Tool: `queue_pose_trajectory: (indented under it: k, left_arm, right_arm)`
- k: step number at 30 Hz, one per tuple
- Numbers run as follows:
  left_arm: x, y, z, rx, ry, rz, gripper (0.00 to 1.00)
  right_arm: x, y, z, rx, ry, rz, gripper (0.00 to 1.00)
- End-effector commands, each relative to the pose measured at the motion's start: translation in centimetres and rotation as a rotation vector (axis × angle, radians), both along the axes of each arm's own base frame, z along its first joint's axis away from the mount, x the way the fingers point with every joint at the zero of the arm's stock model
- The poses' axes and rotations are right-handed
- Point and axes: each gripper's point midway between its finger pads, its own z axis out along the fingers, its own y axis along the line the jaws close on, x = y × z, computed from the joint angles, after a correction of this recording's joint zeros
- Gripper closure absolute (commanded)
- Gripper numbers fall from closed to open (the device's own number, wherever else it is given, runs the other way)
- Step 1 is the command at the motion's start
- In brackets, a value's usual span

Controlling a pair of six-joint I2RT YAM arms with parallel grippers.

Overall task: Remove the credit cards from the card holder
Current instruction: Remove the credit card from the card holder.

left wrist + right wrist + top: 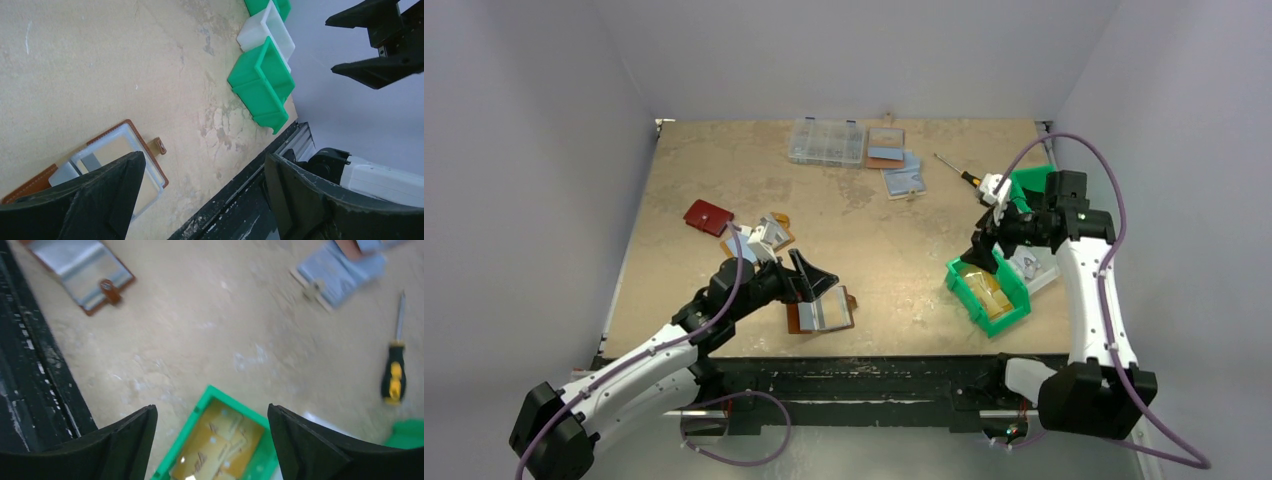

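The brown card holder [821, 312] lies open near the table's front edge, pale sleeves up. It also shows in the left wrist view [122, 145] and the right wrist view [80, 265]. My left gripper [810, 274] [205, 195] hangs open just above it, with nothing between the fingers. Gold credit cards [987, 291] [220, 447] lie in a green bin [964, 283] [202, 400]. My right gripper [984, 250] [211, 415] stands open right over that bin and holds nothing. I cannot tell whether the sleeves still hold cards.
A white bin [1036, 268] and a second green bin [1032, 182] sit at the right. At the back are a clear organiser box [826, 142], two other holders [902, 180] and a screwdriver [959, 172]. A dark red wallet [708, 216] lies at the left.
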Motion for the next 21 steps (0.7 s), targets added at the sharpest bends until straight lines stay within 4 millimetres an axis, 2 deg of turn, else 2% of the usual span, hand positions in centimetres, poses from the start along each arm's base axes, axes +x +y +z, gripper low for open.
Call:
queue_pose_trajectory:
  k: [1,7,11,15,18,21]
  left_arm:
    - [-0.8,-1.1,1.3,-0.101,0.033,-0.044,0.06]
    - [-1.1,-1.6,0.4,-0.058,0.079,-0.057,0.11]
    - [-1.1,-2.0,-1.9,0.080,0.137,-0.028,0.12]
    - [-1.2,-1.6,-5.2,0.282,0.206,0.035,0.13]
    - [-1.1,-1.3,-7.0,0.360,0.254,0.068,0.18]
    - [-1.0,-1.0,-8.1,0.431,0.279,0.099,0.19]
  right_arm:
    - [-2.9,6.4,1.8,0.268,-0.106,0.302,0.03]
    - [-4.7,12.0,-0.3,0.320,0.002,0.471,0.01]
    - [-4.7,14.9,-1.2,0.316,0.051,0.498,0.01]
    - [-4.9,16.8,-2.3,0.313,0.126,0.520,0.03]
    - [-4.8,17.4,-3.3,0.295,0.175,0.520,0.07]
    - [-4.6,17.6,-3.8,0.282,0.205,0.519,0.09]
